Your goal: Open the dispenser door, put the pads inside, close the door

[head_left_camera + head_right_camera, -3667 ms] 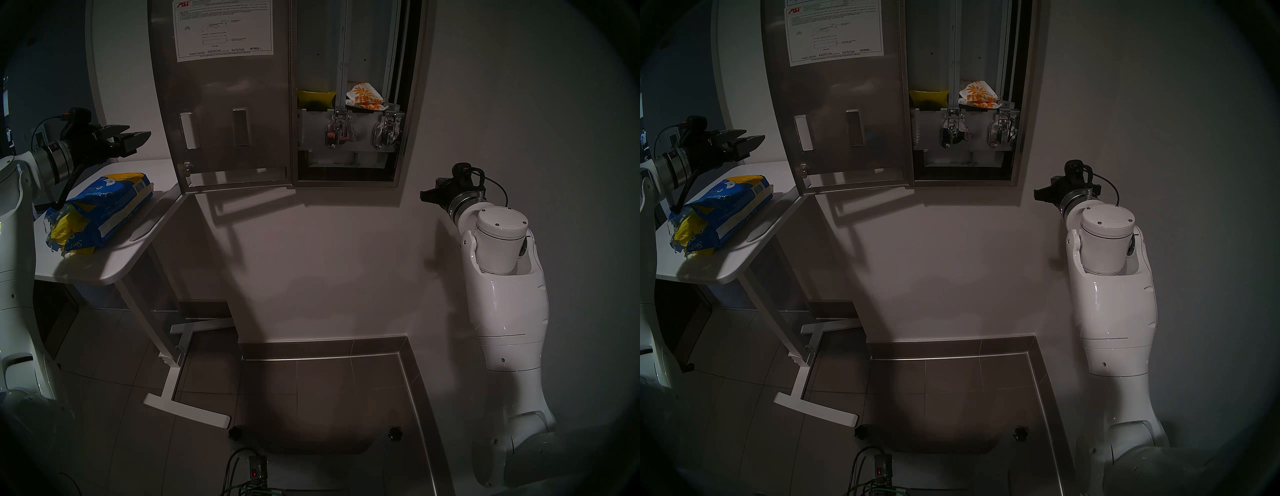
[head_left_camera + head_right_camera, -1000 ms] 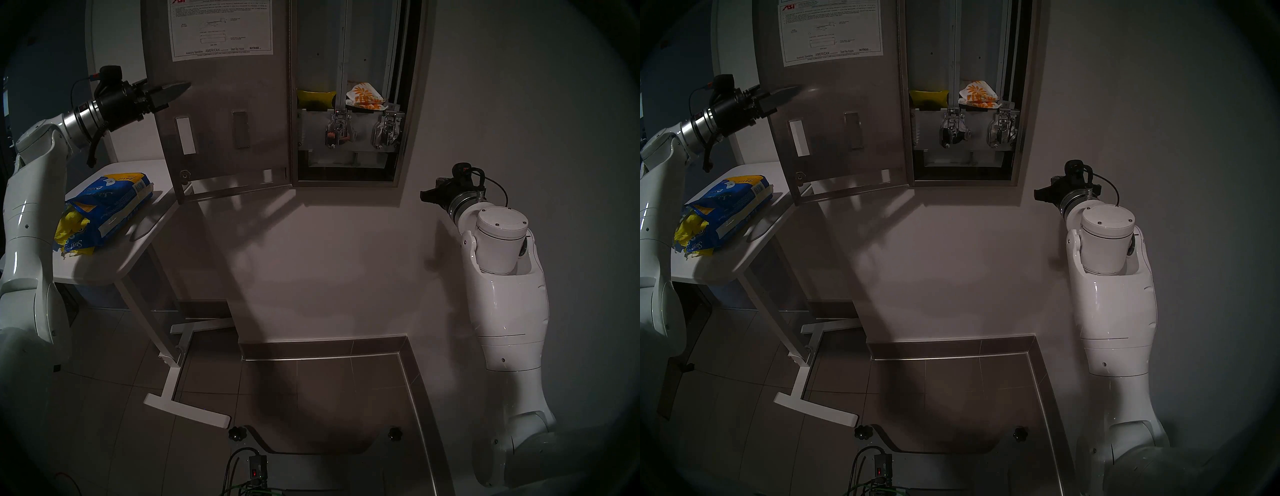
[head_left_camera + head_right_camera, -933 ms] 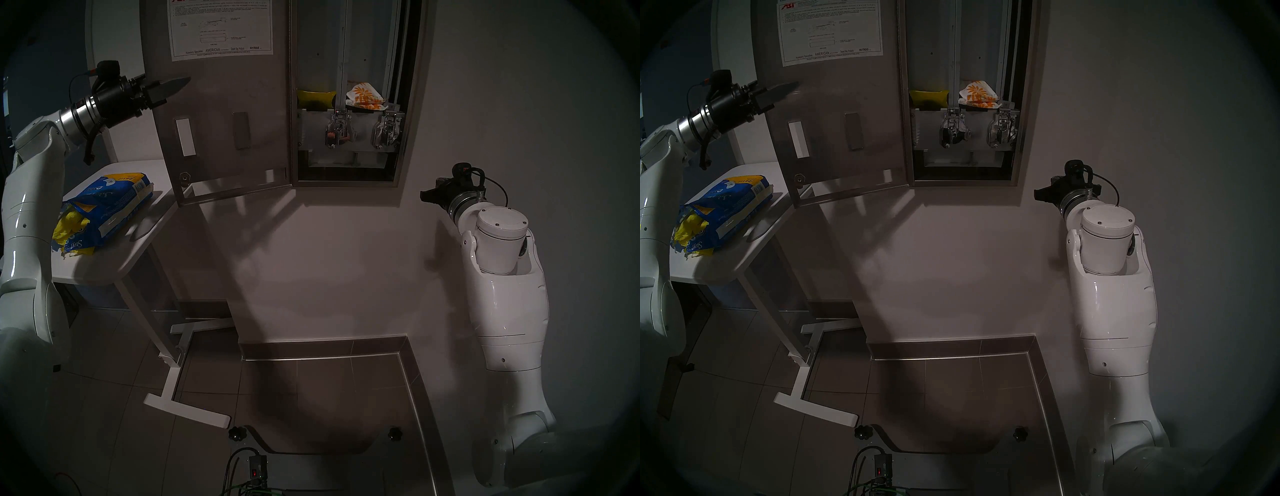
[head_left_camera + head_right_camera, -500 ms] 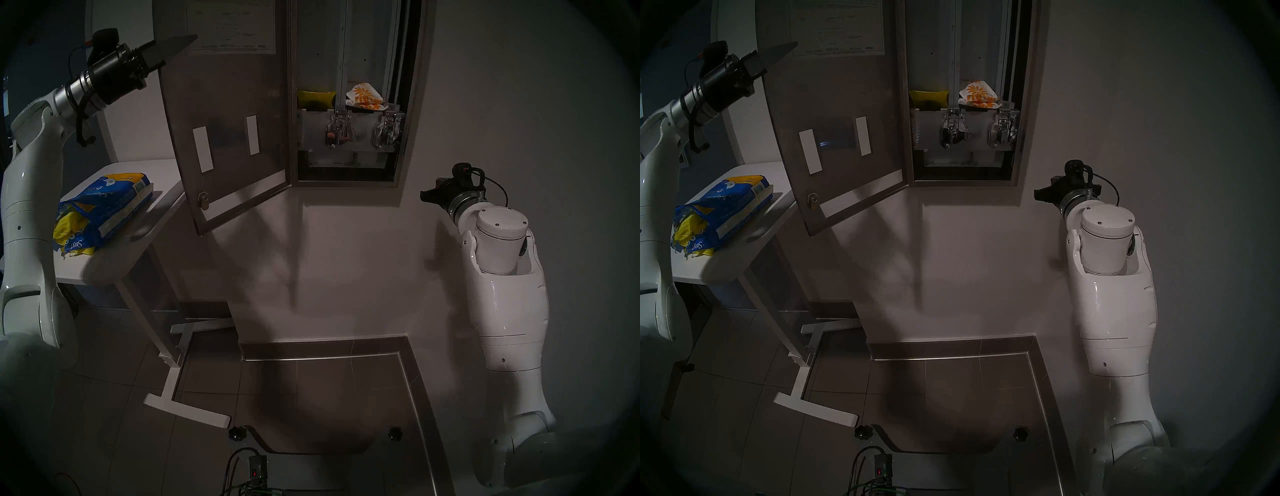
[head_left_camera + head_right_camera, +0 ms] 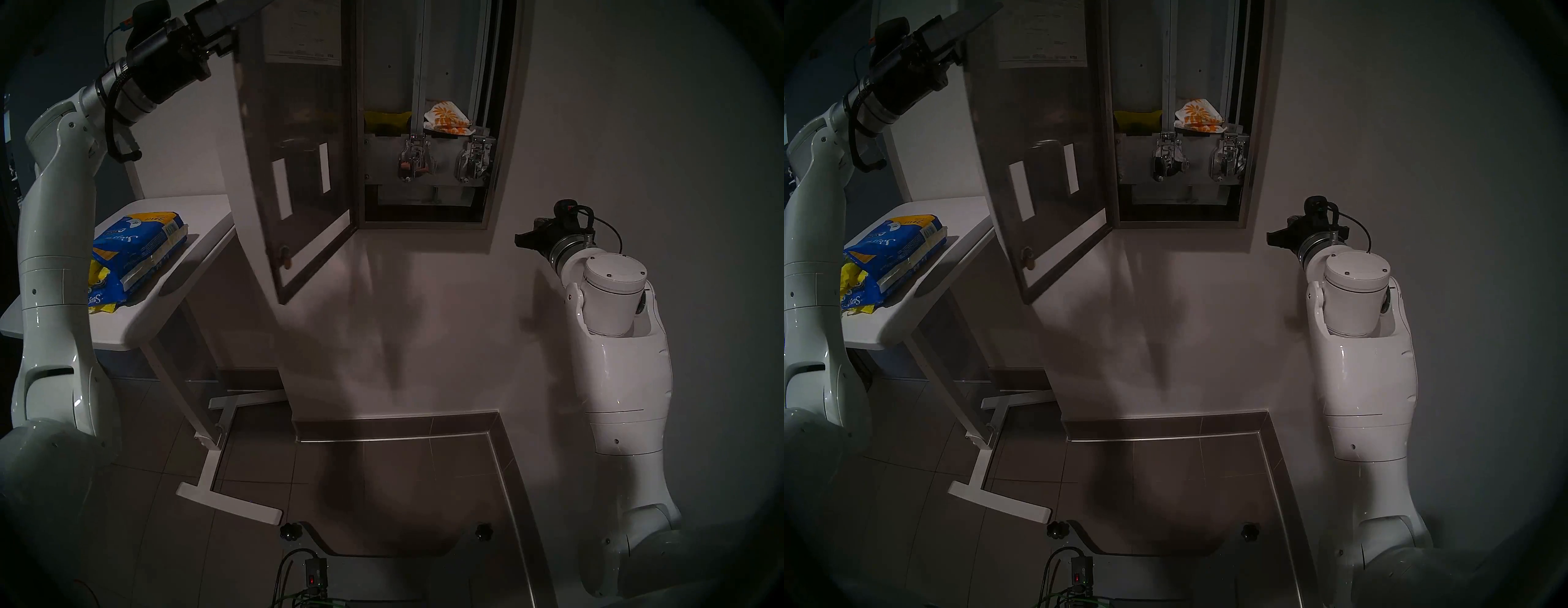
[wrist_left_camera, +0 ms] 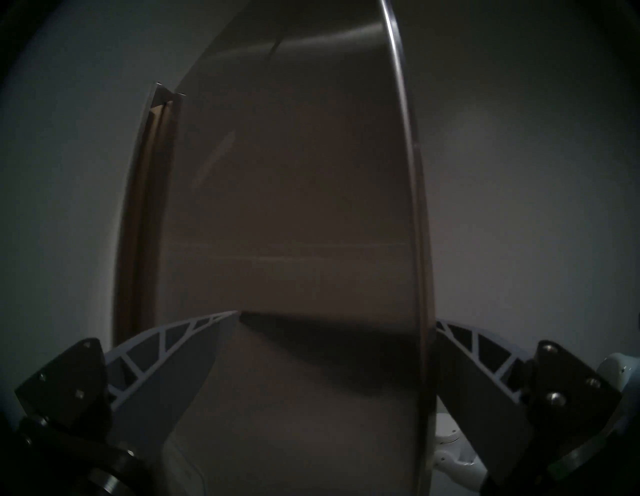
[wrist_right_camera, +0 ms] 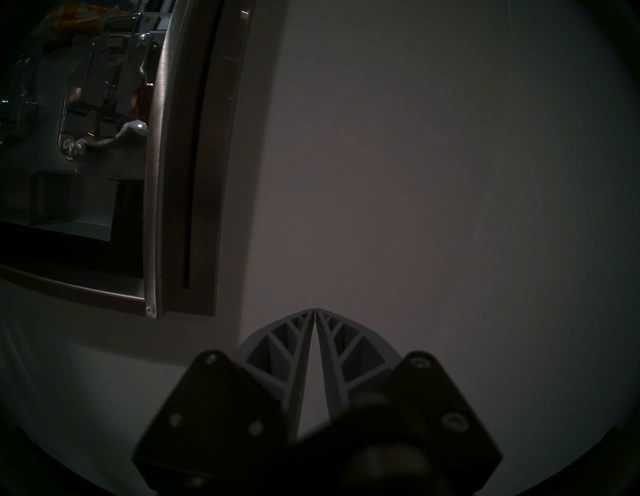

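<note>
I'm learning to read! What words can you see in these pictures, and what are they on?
"Stayfree", partly hidden: on the blue bag on the white table.
The white instruction sheet on the dispenser door: print too blurred to read.
Nothing else is readable.

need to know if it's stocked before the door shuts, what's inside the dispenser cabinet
Inside the cabinet: one yellow pad in the left chute, an orange-flowered white packet in the right, two chrome levers below. Anything beneath either packet is hidden.
</note>
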Robot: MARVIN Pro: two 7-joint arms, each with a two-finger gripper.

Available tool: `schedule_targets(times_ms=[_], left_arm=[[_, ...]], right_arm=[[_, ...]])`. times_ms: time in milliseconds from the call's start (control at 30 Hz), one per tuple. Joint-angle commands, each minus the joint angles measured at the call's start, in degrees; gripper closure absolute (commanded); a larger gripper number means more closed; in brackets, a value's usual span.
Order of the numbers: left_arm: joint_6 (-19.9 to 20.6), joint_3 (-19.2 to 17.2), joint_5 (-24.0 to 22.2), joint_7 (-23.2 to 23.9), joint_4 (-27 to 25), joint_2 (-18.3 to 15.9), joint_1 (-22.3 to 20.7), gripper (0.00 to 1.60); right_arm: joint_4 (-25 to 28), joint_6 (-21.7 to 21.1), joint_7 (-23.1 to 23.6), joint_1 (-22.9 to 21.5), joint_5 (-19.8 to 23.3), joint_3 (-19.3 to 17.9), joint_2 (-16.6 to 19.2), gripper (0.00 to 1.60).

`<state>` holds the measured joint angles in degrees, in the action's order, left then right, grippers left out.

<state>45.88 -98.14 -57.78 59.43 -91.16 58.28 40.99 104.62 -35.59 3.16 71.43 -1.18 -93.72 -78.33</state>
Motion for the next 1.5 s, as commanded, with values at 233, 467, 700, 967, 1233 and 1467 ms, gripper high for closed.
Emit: schedule_targets(times_ms=[233,467,700,967,1233,1467], left_arm=[[2.41,-1.58,-6.35,-6.78,-10.15,7.92,4.49,0.00],[-3.88,0.89,3.81,-10.07,-13.72,5.84,6.19,0.07],[-10.38,3.43,10.25,-12.39,-13.57,5.32,9.36,1.60],[-11.92,8.51,18.00,-16.72,-12.88,4.48,9.28,1.60],[-12.80,14.72,25.87,-23.66,-12.81,5.78,7.09,1.60],[-13.08,17.14,28.44,-27.29,-12.48,7.71,6.13,1.60]], right_arm=[[0.93,0.15,0.07,-0.46,0.05,0.03,0.07,1.09],[0.89,0.17,0.05,-0.48,0.05,0.04,0.06,1.09],[0.92,0.15,0.05,-0.46,0.07,0.04,0.08,1.09],[0.93,0.15,0.05,-0.46,0.08,0.04,0.09,1.09],[0.93,0.15,0.04,-0.46,0.09,0.05,0.09,1.09],[0.94,0.15,0.04,-0.45,0.10,0.05,0.10,1.09]])
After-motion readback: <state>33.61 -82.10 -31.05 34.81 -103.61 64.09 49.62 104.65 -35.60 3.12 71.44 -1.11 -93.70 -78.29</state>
